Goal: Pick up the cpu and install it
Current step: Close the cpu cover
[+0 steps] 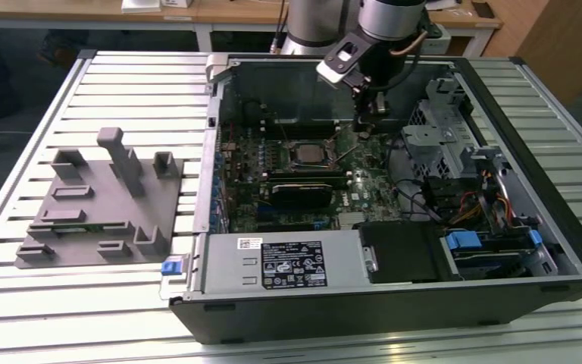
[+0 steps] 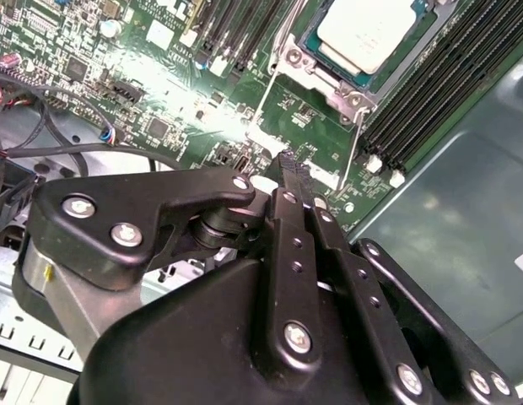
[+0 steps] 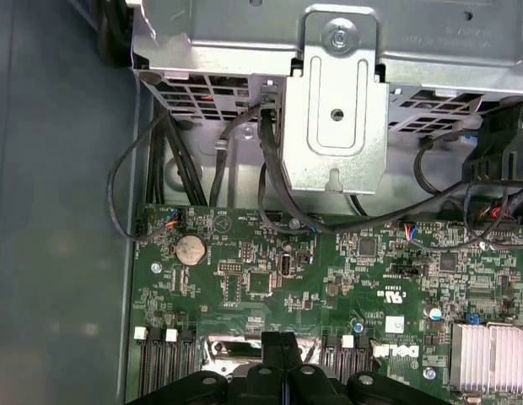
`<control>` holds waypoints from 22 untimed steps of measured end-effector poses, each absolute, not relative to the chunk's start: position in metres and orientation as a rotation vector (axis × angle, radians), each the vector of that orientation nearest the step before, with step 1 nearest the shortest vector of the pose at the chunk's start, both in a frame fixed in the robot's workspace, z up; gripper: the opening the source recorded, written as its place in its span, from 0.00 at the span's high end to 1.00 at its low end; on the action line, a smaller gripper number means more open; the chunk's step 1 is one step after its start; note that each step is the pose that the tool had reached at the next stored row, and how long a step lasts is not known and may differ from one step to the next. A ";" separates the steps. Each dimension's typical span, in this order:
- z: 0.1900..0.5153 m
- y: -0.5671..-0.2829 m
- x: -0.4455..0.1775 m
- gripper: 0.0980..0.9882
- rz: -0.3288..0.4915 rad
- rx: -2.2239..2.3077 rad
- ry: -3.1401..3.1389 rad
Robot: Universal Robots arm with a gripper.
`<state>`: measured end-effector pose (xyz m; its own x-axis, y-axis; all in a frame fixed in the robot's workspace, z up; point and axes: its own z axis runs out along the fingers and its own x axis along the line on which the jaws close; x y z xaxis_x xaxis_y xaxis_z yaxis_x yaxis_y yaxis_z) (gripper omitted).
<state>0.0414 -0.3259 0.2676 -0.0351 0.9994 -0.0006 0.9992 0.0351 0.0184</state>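
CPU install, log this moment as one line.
cpu: seated in socket | gripper: jaws shut, empty | position: over motherboard, near socket

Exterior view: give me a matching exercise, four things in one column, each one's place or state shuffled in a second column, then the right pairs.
Things
1. cpu
2. grey fixture block
3. gripper
4. power supply

Places or states
A. on the slatted table, outside the computer case, at the exterior view's left
B. over the motherboard, shut, holding nothing
C. at the case's near edge, white label on top
D. in the socket on the motherboard

Pairs: 1-D, 2-A, 3-B, 4-C
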 end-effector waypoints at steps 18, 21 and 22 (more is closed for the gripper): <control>0.265 -0.319 0.049 0.99 0.020 2.173 2.250; 0.264 -0.317 0.051 0.99 0.020 2.173 2.250; 0.264 -0.316 0.053 0.99 0.020 2.173 2.251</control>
